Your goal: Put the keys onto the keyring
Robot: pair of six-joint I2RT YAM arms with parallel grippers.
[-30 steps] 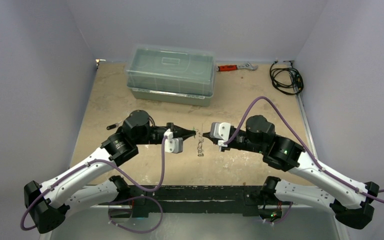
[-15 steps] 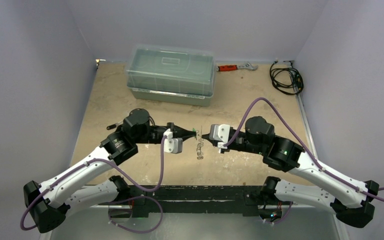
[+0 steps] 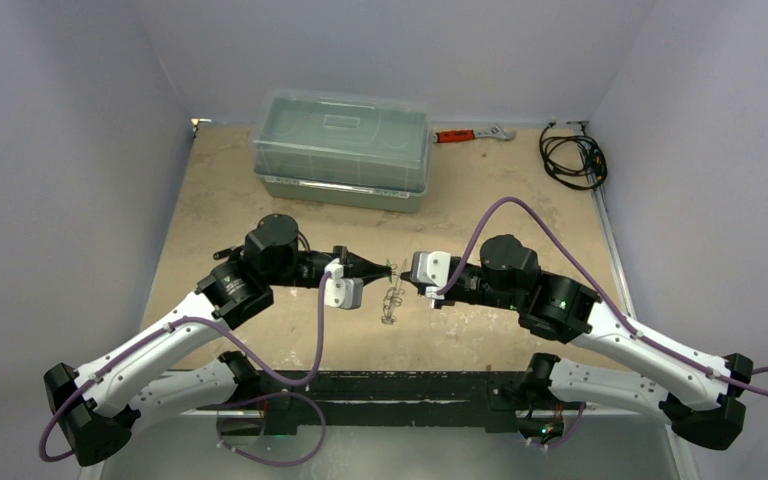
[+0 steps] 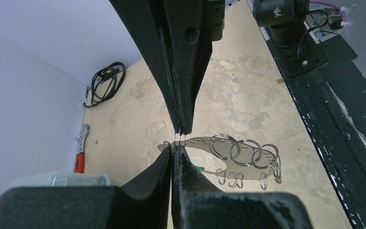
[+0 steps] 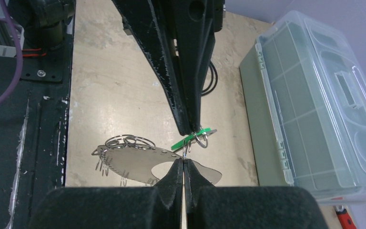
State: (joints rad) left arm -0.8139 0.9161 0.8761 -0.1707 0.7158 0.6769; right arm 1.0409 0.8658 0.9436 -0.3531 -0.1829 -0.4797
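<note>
1. My left gripper [image 4: 175, 149]: fingers closed, pad to pad. They pinch the green-headed key [image 5: 188, 139], which crosses the fingertips at a slant. Its green head sticks out on both sides of them.

2. My right gripper [image 5: 184, 163]: fingers closed on a thin wire of the keyring [image 4: 225, 144]. The wire rises from the pinch to a small loop just beside the green head. I cannot tell whether loop and key touch.

3. Relative position: the two grippers meet tip to tip over the middle of the table [image 3: 260, 200]. The fingertips are almost touching.

4. Keyring: several linked silver split rings lie against the flat oval tag [image 5: 128, 164]. The tag has a row of small holes along one edge and an oval cut-out. From above, the whole assembly hangs just below the meeting point of the fingertips. It appears to be off the table. Smaller metal loops dangle along the tag's lower edge. They are too small for me to say whether any are keys.

5. Surroundings: a clear plastic compartment box [image 3: 341, 150], lid shut, stands at the far side of the table. A red-handled wrench [image 3: 470, 133] lies just beside its right end. A black coiled cable [image 3: 572, 155] lies in the far right corner. All three are well apart from both grippers.
</note>
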